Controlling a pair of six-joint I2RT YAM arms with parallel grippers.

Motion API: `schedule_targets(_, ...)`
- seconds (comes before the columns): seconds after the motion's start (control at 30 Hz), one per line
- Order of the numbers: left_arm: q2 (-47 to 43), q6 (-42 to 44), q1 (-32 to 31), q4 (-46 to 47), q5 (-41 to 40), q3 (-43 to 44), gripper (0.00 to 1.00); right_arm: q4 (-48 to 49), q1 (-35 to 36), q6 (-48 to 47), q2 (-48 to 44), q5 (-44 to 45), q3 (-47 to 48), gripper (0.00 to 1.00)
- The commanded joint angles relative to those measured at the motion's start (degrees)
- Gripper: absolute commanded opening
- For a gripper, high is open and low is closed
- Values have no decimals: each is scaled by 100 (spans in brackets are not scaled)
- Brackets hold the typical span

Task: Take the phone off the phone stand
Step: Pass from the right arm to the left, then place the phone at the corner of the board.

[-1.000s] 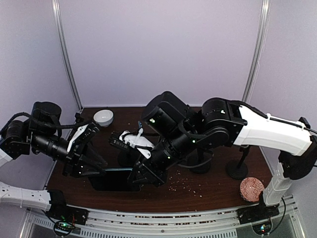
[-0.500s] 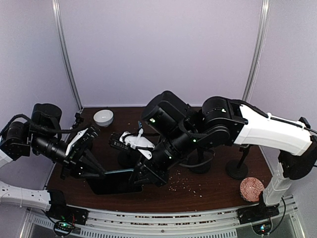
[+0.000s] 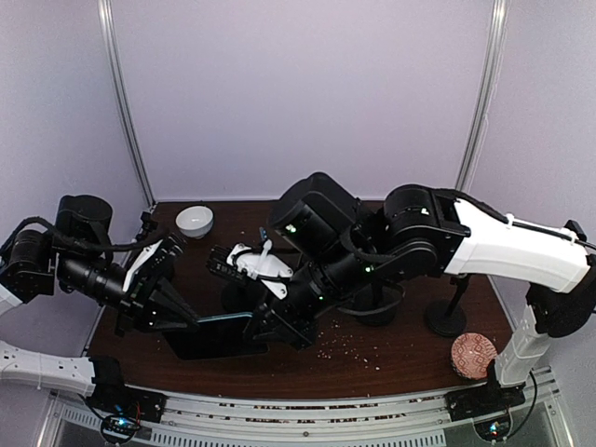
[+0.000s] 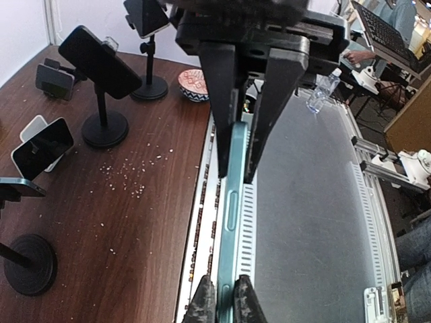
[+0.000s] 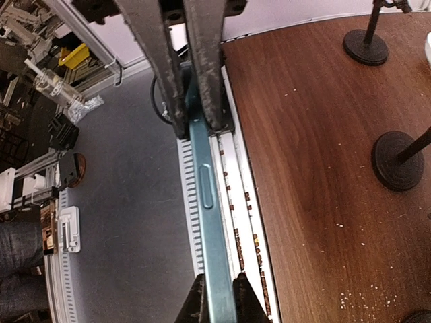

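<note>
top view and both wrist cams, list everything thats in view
held phone: one, teal edge, above the front of the table, clamped at both ends
pole stands: four, black with round bases, on the table; two clearly carry dark phones
white stand: one, white, mid-table, holding a small phone
white bowl: one, white, far left of the table
patterned bowl: one, reddish, near right corner
crumbs: many, pale, scattered mid-table
table: one, dark brown wood
left gripper: one, black, shut on one end of the held phone
right gripper: one, black, shut on the other end
</note>
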Motion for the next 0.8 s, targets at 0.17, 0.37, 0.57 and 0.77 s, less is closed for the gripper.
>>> schedule_targets(0.17, -256, -832, 83, -86, -1817, -111, 0, 655, -194, 553, -855, 839, -631, 40)
schedule_targets(0.37, -427, -1030, 82, -363, -2821, -184, 0, 685, -254, 636, -1153, 1124, -1010, 70)
schedule_targets(0.57, -395, -1521, 90, -940, -4218, -108, 0, 684, -301, 791, -1514, 1653, -1337, 88)
schedule_targets(0.77, -473, -2318, 91, -1324, -5451, -297, 0, 913, -310, 1069, -1925, 2169, -1809, 89)
